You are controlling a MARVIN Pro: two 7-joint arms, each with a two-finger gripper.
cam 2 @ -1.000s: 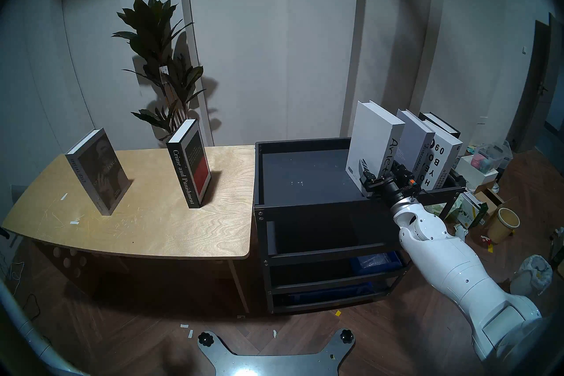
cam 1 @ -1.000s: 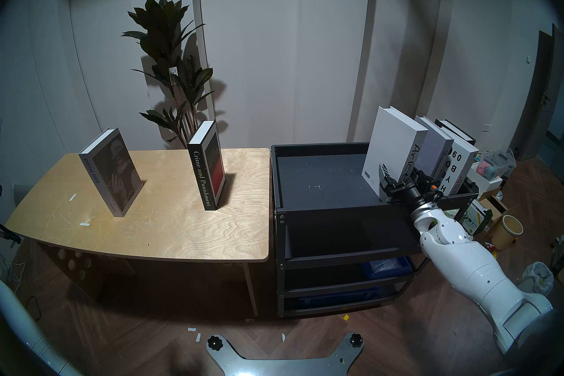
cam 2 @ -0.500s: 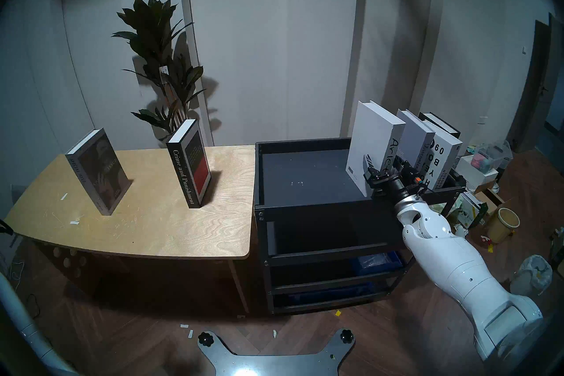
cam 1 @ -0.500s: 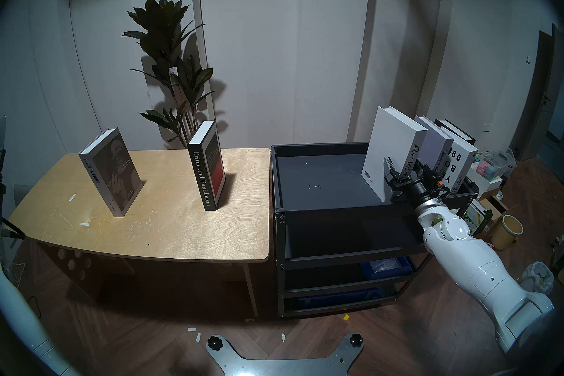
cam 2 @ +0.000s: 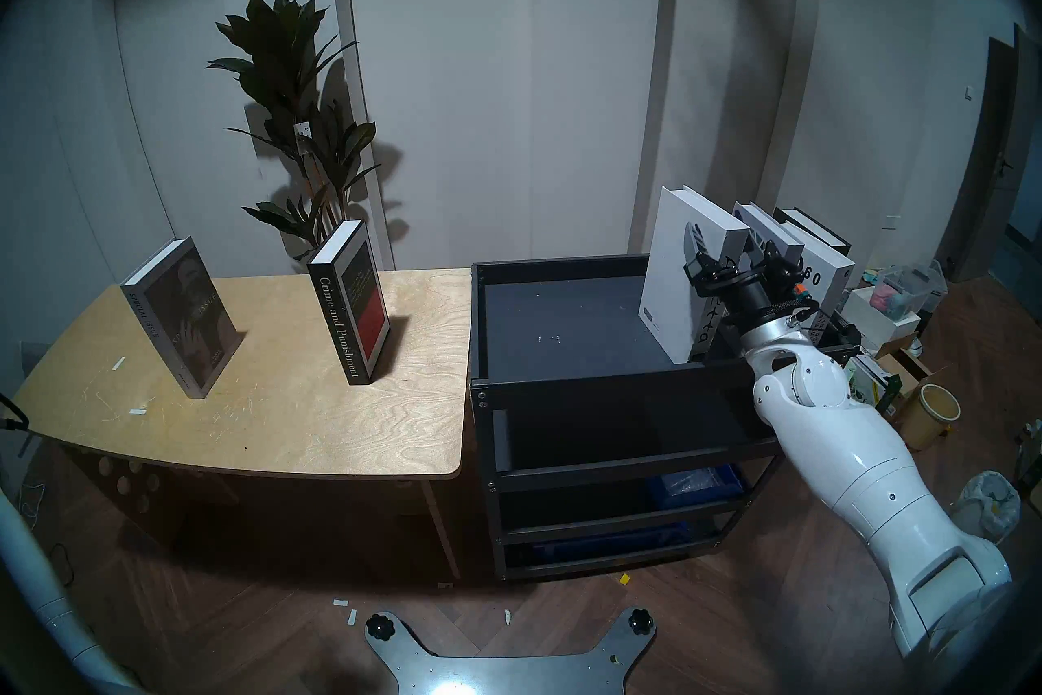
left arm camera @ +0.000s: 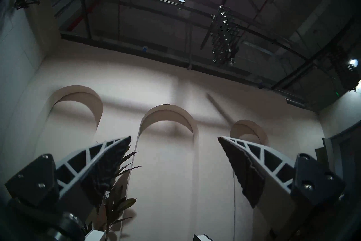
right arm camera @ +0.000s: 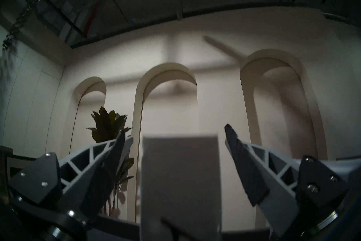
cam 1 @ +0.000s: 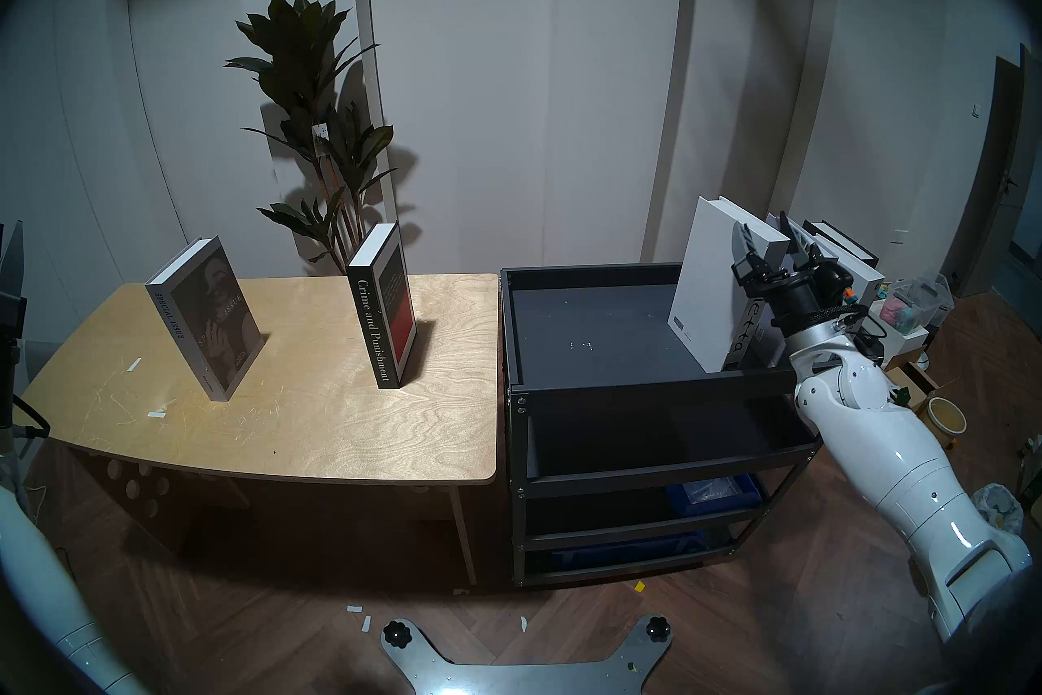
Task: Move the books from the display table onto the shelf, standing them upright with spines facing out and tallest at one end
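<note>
On the counter [cam 1: 316,429], two books are standing upright: SPECIAL ISSUE [cam 1: 206,319] toward the counter's far left and Crime and Punishment [cam 1: 383,304] nearer the shelf [cam 1: 631,389], which is standing just beside the counter's right end. A plant [cam 1: 316,124] is standing behind the counter, just behind Crime and Punishment.

On the shelf's top tray, four books are standing in a row at the end away from the counter, spines facing out. The white Arietta [cam 1: 716,276] is the one nearest the counter and is standing tallest; beside it on the far side are a grey book [cam 2: 758,231], a white book with big black letters [cam 2: 826,282] and a dark book [cam 1: 840,242] at the very end. The rest of the tray toward the counter is showing bare dark grey.

The right gripper [cam 1: 769,240] is reaching up at the top of Arietta's spine with its jaws spread wide, one finger on each side of the spine's top corner. In the right wrist view the spine [right arm camera: 180,176] is sitting between the right gripper [right arm camera: 175,135] fingers with a clear gap on both sides, so nothing is being gripped.

The left gripper [left arm camera: 174,139] is pointing up toward the arched wall, well away from the counter's books, its jaws wide and holding nothing.
</note>
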